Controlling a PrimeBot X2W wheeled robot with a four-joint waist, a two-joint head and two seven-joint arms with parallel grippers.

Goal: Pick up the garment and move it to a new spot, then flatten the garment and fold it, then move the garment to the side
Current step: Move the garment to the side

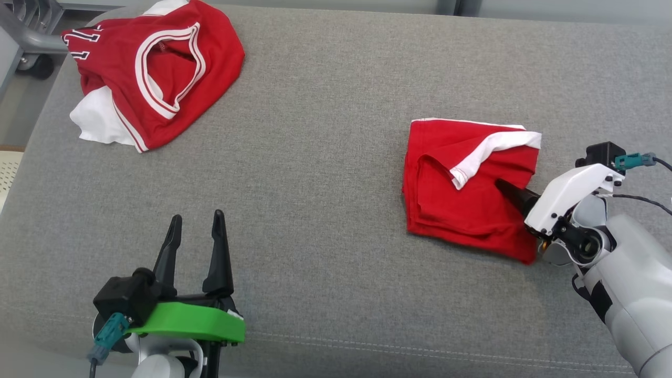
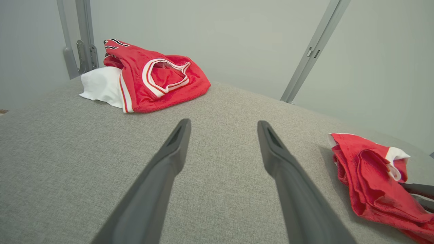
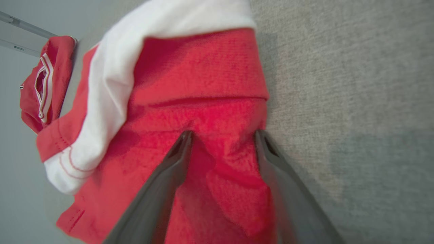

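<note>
Red folded garment lies right of centre on the grey pad; my right claw, jaws wide, straddles its right edge w/o gripping. Left claw idles open, near left. Fold looks done; next: pinch, slide aside.

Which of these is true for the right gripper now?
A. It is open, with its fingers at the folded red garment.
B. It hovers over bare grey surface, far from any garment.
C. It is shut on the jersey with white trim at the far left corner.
A: in the right wrist view the right gripper stands open, with cloth of the folded red garment between its two dark tips.
</note>
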